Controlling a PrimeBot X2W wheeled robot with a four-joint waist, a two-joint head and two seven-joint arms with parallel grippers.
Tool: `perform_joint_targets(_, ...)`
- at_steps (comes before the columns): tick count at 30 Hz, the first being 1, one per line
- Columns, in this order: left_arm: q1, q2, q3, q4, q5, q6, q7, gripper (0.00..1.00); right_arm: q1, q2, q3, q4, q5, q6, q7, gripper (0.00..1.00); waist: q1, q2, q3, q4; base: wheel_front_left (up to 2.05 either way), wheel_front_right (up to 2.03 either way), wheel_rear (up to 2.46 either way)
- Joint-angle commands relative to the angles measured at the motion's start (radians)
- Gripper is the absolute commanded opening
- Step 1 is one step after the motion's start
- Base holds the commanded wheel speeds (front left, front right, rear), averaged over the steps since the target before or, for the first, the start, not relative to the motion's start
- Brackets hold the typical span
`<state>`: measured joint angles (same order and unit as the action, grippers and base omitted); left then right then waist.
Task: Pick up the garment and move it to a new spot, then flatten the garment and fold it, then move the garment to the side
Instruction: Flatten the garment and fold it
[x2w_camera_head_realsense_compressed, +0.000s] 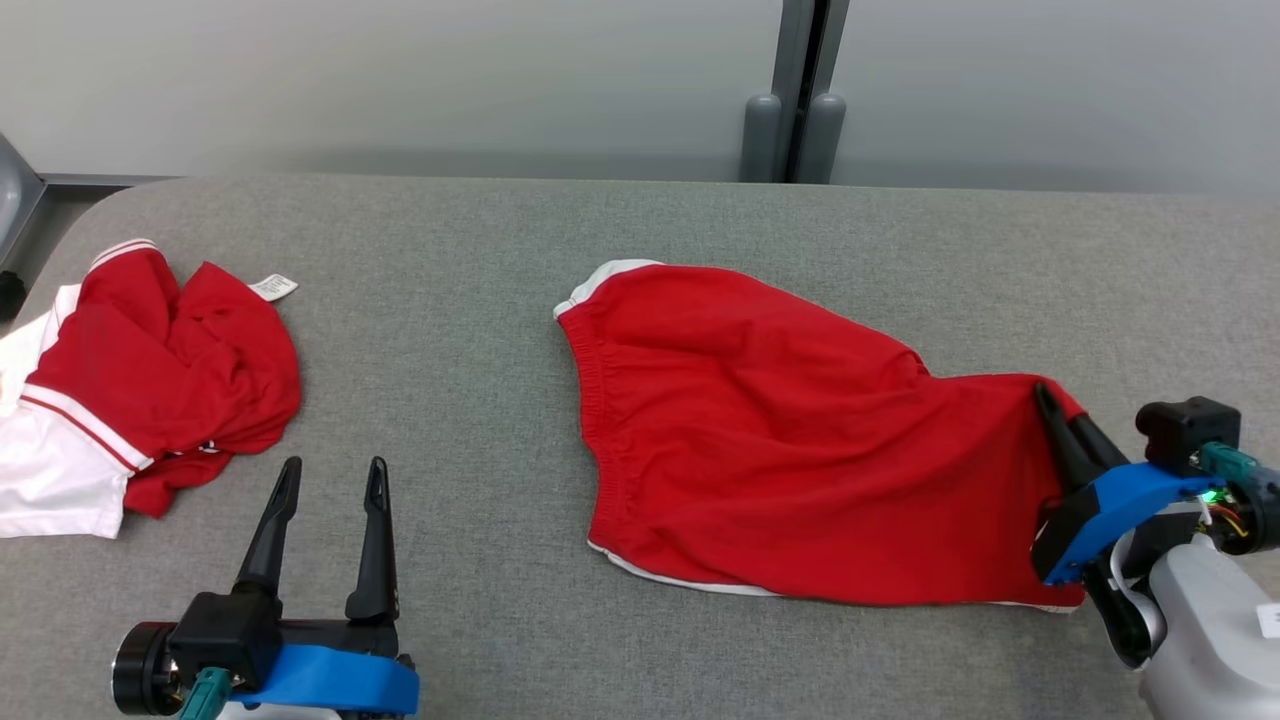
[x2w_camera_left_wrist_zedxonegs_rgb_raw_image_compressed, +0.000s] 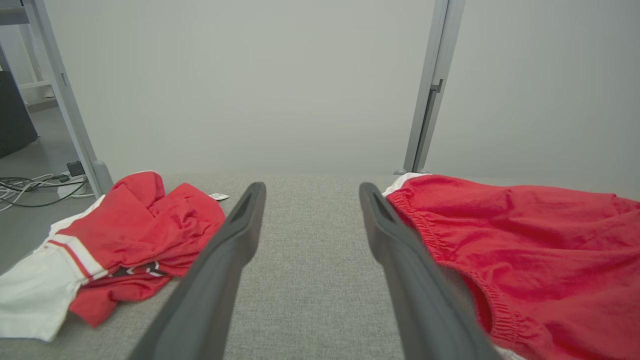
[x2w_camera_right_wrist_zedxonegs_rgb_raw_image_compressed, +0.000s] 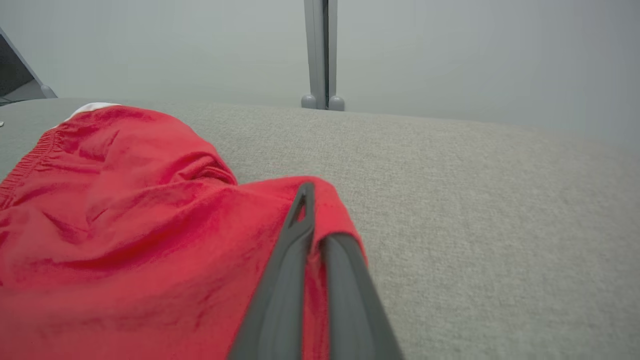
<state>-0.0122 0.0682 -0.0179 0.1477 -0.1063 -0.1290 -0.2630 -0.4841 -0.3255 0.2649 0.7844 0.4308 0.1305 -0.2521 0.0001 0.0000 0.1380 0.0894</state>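
The right gripper (x2w_camera_head_realsense_compressed: 1058, 405) is clamped on the red elastic-waisted fabric shorts (x2w_camera_head_realsense_compressed: 760, 440) at their right end, seemingly a leg hem; they stretch leftward toward the spread, empty left gripper (x2w_camera_head_realsense_compressed: 333, 468).

The shorts (x2w_camera_head_realsense_compressed: 780, 450) are bright red, with a thin white edge at one waist corner and along the bottom hem. The shirt (x2w_camera_head_realsense_compressed: 150, 380) is red and white, with thin stripes of both colours at its edges, and it has a small white tag (x2w_camera_head_realsense_compressed: 273, 287). The table (x2w_camera_head_realsense_compressed: 460, 300) is speckled grey. The wall (x2w_camera_head_realsense_compressed: 400, 80) is pale grey and the post (x2w_camera_head_realsense_compressed: 795, 100) is darker grey. The left gripper (x2w_camera_head_realsense_compressed: 333, 468) and right gripper (x2w_camera_head_realsense_compressed: 1058, 405) are black with blue parts. A tiny green light (x2w_camera_head_realsense_compressed: 1212, 495) glows by the right one.
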Motion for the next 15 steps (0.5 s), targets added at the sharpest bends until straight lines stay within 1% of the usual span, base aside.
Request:
perform_joint_targets(1,-0.014,0.005,-0.004,0.001,-0.005,-0.002,-0.003,1.00,-0.013,0.002,0.009,0.015,0.006,0.000,0.003,0.00,-0.0001,0.0000,0.001,0.001,0.00,0.00,0.00)
perform_joint_targets(2,-0.014,0.005,-0.005,0.002,-0.004,-0.002,-0.003,1.00,-0.027,0.005,0.020,0.039,0.007,0.000,0.001,0.40,-0.0001,0.0000,0.001,0.001,0.00,0.00,0.00)
perform_joint_targets(3,-0.014,0.005,-0.005,0.002,-0.004,-0.002,-0.003,1.00,-0.039,0.011,0.028,0.058,0.013,0.000,-0.001,0.98,-0.0001,0.0000,0.002,-0.001,0.00,0.00,0.00)
perform_joint_targets(4,-0.015,0.005,-0.006,0.004,-0.003,-0.002,-0.003,1.00,-0.047,0.018,0.037,0.074,0.021,0.000,-0.004,1.00,-0.0001,0.0000,0.002,-0.003,0.00,0.00,0.00)
perform_joint_targets(6,-0.016,0.006,-0.004,0.006,-0.005,-0.002,-0.003,1.00,-0.047,0.032,0.052,0.098,0.030,0.000,-0.008,1.00,-0.0001,0.0000,-0.001,-0.015,0.00,0.00,0.00)
perform_joint_targets(9,-0.010,0.006,-0.007,0.008,-0.006,-0.002,-0.003,1.00,-0.024,0.035,0.062,0.105,0.042,0.000,-0.013,1.00,-0.0001,0.0000,-0.008,-0.037,0.00,0.00,0.00)
perform_joint_targets(10,-0.004,0.007,-0.006,0.008,-0.007,-0.002,-0.003,1.00,0.006,0.035,0.038,0.071,0.041,0.000,-0.014,1.00,-0.0001,0.0000,-0.014,-0.056,0.00,0.00,0.00)
perform_joint_targets(15,-0.002,0.010,-0.009,0.010,-0.006,-0.002,-0.003,1.00,0.108,0.023,-0.050,-0.053,-0.005,0.000,-0.014,1.00,-0.0001,0.0000,-0.022,-0.100,0.00,0.00,0.00)
